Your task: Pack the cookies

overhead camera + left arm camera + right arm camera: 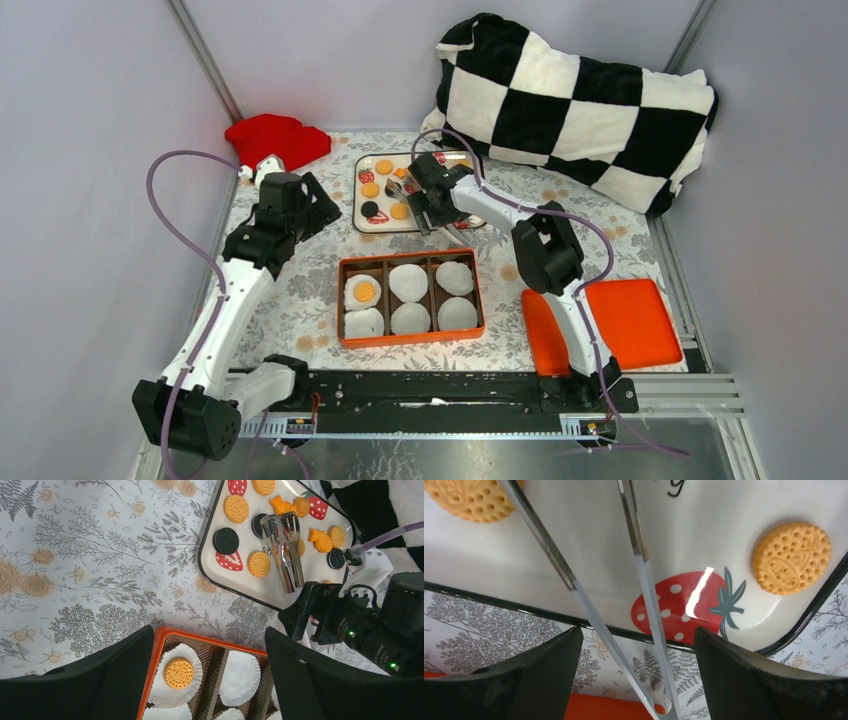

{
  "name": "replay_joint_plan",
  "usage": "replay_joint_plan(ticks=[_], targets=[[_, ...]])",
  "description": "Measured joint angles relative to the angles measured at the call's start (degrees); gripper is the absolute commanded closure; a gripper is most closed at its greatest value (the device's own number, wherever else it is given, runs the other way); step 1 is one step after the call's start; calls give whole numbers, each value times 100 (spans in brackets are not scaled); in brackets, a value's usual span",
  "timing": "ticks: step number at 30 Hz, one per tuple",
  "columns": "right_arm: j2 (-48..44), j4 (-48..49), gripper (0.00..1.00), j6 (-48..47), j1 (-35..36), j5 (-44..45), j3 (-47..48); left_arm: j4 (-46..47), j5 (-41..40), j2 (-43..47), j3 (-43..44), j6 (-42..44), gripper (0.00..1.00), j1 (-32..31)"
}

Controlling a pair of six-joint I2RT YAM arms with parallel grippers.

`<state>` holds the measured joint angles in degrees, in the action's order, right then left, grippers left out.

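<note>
Orange-yellow and black cookies [384,167] and fish-shaped ones [320,540] lie on a white strawberry-print tray [358,222]. The orange box [410,341] holds several white paper cups; the far-left cup holds one orange cookie [364,292], also in the left wrist view [179,673]. My left gripper [312,212] is open and empty, above the table left of the tray; its view [208,632] looks at the box's corner. My right gripper [432,200] is open at the tray's near edge. Metal tongs [285,550] lie on the tray, their arms [644,585] between its fingers, not gripped.
A red cloth [277,138] lies at the back left. A black-and-white checkered pillow [575,105] fills the back right. An orange lid [630,320] lies by the right arm's base. Grey walls close in both sides.
</note>
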<state>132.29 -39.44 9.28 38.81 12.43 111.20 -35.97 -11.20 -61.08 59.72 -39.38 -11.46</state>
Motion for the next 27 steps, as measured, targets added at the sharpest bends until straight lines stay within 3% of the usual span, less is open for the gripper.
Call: replay_joint_plan(ticks=[7,11,17,19,23,27], targets=[[-9,284,13,-90,46,-166,-387,125,229,-199,-39,-28,15,0],[-9,289,7,-153,46,-210,-382,452,573,-509,-42,-55,15,-15],[-129,343,5,-195,39,-245,-514,1021,772,-1585,74,-238,16,-374],[-332,426,6,-192,39,-258,-723,1093,719,-2015,216,-306,21,-658],[-852,479,9,-179,20,-186,-955,1237,525,-2826,643,-404,40,-1154],[-1307,627,16,-160,-63,-66,-960,1451,361,-3375,907,-483,43,-1255]])
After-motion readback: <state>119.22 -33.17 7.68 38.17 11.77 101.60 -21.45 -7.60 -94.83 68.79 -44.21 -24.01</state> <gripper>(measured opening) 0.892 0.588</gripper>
